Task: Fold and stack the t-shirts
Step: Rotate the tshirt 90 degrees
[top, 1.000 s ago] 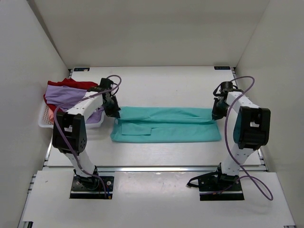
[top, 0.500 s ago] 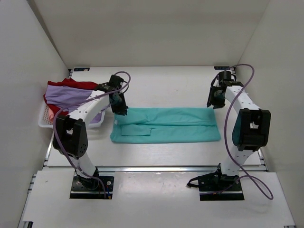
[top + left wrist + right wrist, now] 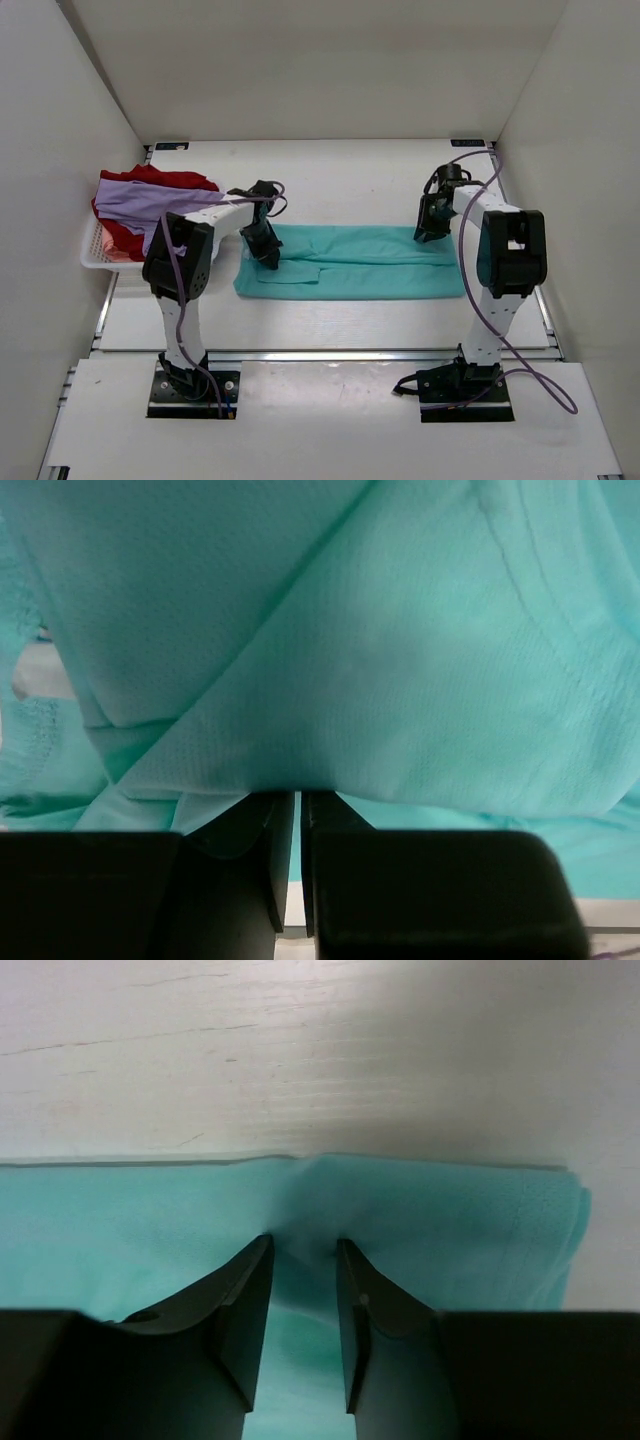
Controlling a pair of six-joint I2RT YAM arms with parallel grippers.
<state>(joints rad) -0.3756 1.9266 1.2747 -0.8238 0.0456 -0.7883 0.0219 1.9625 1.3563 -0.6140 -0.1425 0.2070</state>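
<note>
A teal t-shirt lies folded into a long band across the middle of the table. My left gripper is down on its left end. In the left wrist view the jaws show only a narrow slit, and a fold of teal cloth drapes over the tips and hides them. My right gripper presses on the band's far edge near its right end. Its fingers stand apart with a pucker of teal cloth between the tips. A lavender t-shirt and a red t-shirt are heaped at the left.
A white lattice basket sits against the left wall under the heaped shirts. White walls close in the table at left, right and back. Bare white table lies beyond the teal band's far edge.
Both grippers let go of the band's outer corners and moved inward along it, the left toward the near-left part and the right along the far edge. Both jaws opened, then narrowed.
</note>
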